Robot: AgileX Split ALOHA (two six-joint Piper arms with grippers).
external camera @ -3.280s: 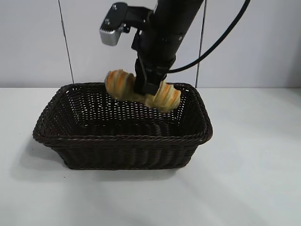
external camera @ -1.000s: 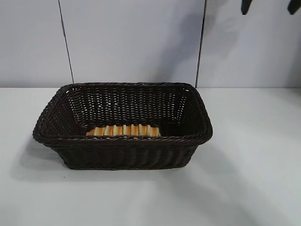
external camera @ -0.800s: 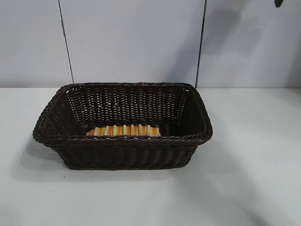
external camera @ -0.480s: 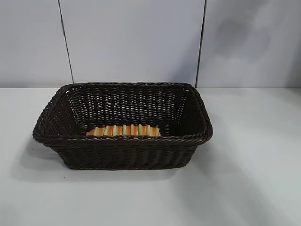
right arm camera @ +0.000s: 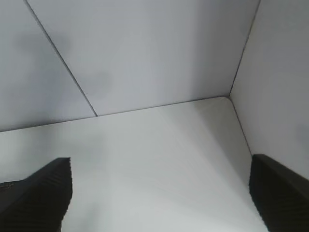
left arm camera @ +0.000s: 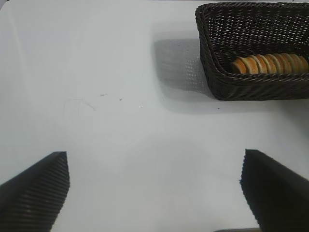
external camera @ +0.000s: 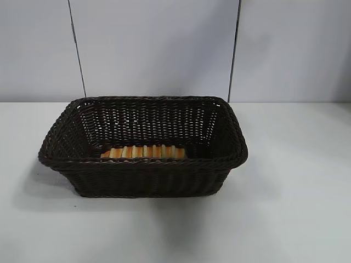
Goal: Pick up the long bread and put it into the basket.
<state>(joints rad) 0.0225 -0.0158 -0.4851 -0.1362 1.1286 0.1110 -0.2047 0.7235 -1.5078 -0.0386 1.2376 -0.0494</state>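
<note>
The long bread (external camera: 143, 152), golden-brown with orange and pale stripes, lies flat on the floor of the dark-brown wicker basket (external camera: 142, 160), near its front wall. The left wrist view also shows the bread (left arm camera: 269, 64) inside the basket (left arm camera: 212, 72). My left gripper (left arm camera: 154, 193) is open and empty over bare table, well away from the basket. My right gripper (right arm camera: 159, 198) is open and empty, held high and facing the table's far corner and the walls. Neither arm shows in the exterior view.
The white table (external camera: 296, 181) spreads around the basket on all sides. Grey wall panels (external camera: 153, 49) stand behind it. The right wrist view shows the table's rounded corner (right arm camera: 227, 101) where two walls meet.
The right arm held the bread over the basket, let it go inside, then rose up and right out of the exterior view. The bread has lain still since.
</note>
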